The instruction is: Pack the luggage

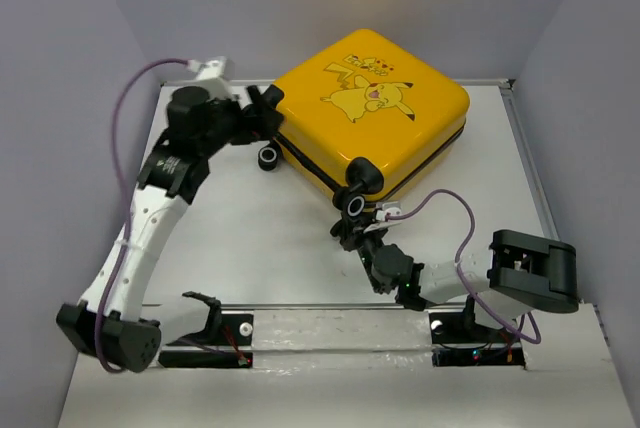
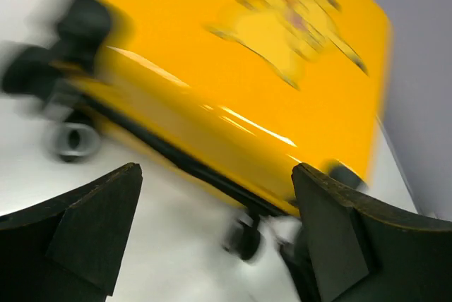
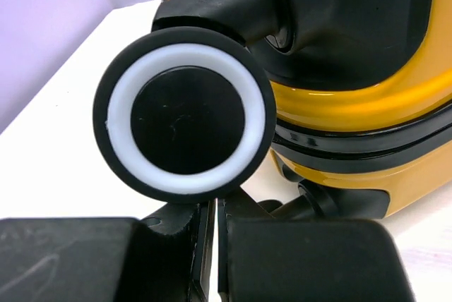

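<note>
**Case lying shut, one hand wide, one hand closed**

The white table (image 1: 270, 248) carries the yellow Pikachu luggage (image 1: 370, 113), lying flat toward the far side with the cartoon up and the shells together. My left gripper (image 2: 215, 175) is spread wide by its left corner, with nothing between the fingers. My right gripper (image 3: 215, 210) is pressed closed and empty, just under the near corner wheel (image 3: 185, 111). I judge that securing the seam remains. I should steady the shell from the left and keep my right fingers off that wheel, so the case does not roll. The contents are hidden, my left view is smeared, and I cannot tell whether the zip is drawn.
</note>
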